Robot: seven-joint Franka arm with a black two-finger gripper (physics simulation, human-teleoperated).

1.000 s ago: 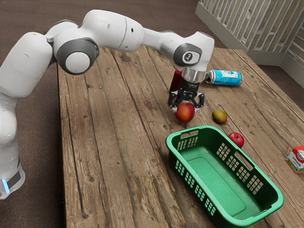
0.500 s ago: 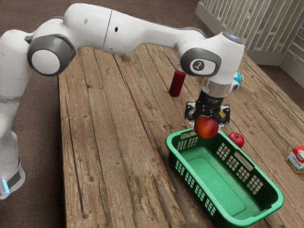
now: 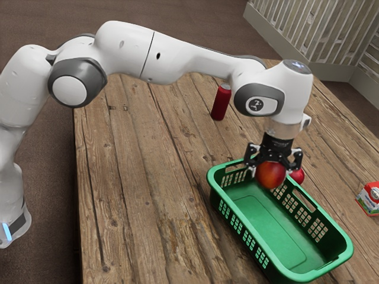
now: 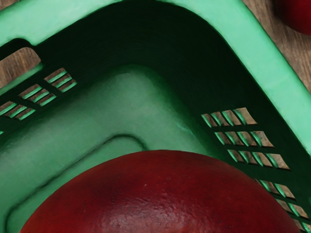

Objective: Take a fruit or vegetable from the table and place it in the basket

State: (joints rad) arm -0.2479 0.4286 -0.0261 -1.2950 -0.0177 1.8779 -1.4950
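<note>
In the exterior view my gripper (image 3: pixel 272 167) is shut on a red-orange mango (image 3: pixel 270 175), one finger on each side of it. The mango hangs over the far end of the green basket (image 3: pixel 260 222), around rim height or higher; the exact height is hard to tell. The wrist view has the dark red mango (image 4: pixel 160 194) large at its lower edge, with the green floor and walls of the basket (image 4: pixel 131 92) beneath it. A small red apple (image 3: pixel 298 176) lies on the table outside the basket, partly behind my gripper.
A dark red can (image 3: pixel 221 103) stands upright on the wooden table (image 3: pixel 142 177), beyond the basket. A red and white carton (image 3: pixel 369 199) is near the exterior view's right edge. In the wrist view, part of the red apple (image 4: pixel 297 14) lies beyond the basket's rim.
My gripper has carried the mango from the table beside the basket toward the exterior view's right, over the basket's far end. The arm now covers the blue bottle and the small green-yellow fruit.
</note>
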